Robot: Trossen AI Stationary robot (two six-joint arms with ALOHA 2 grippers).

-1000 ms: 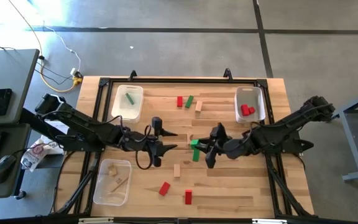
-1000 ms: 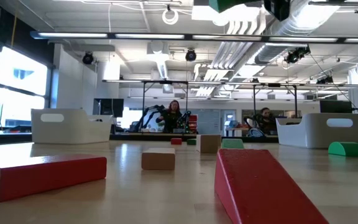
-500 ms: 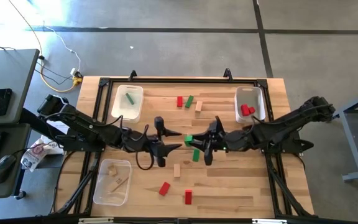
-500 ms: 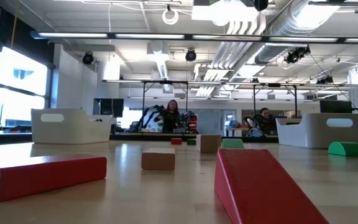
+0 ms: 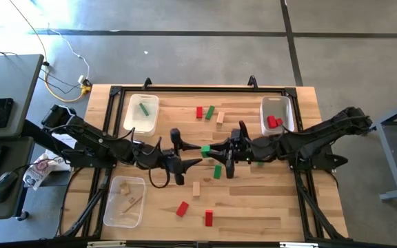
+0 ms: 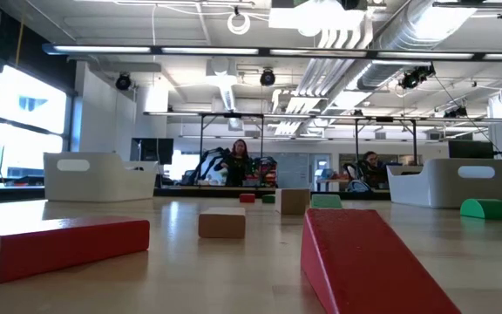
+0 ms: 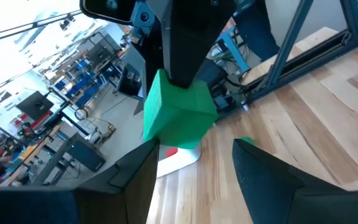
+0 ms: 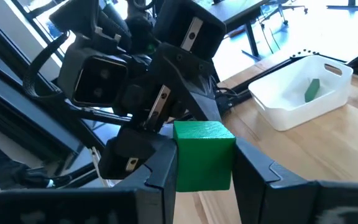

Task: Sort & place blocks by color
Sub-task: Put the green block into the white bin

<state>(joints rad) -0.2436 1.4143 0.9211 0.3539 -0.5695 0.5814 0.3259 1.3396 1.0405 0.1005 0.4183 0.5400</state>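
A green cube (image 5: pixel 205 149) hangs in the air over the middle of the table, held by my right gripper (image 5: pixel 214 150), which reaches in from the right. In the right wrist view the green cube (image 8: pixel 204 155) fills the gap of my right gripper (image 8: pixel 205 177). My left gripper (image 5: pixel 190 153) faces it from the left, open. In the left wrist view the green cube (image 7: pixel 179 115) stands just beyond my left gripper (image 7: pixel 194 162), in line with the gap between its spread fingers. A white bin (image 5: pixel 142 114) at the far left holds one green block. My right gripper pinches the green cube by two opposite side faces (image 8: pixel 182 163), one finger (image 8: pixel 157 180) on each. The fingers come in level from the table's right. The cube is lifted clear of the table and sits square between them.
A white bin (image 5: pixel 277 115) at the far right holds red blocks; a clear bin (image 5: pixel 125 200) near left holds wooden ones. Loose on the table lie red blocks (image 5: pixel 182 208) (image 5: pixel 208 218) (image 5: pixel 199 112), green blocks (image 5: pixel 217 171) (image 5: pixel 209 112) and wooden blocks (image 5: pixel 196 188) (image 5: pixel 220 118).
My right gripper has carried the green cube toward the table's left and a little toward the far edge, up to my left gripper, staying shut on it. My left gripper has edged slightly rightward, staying open.
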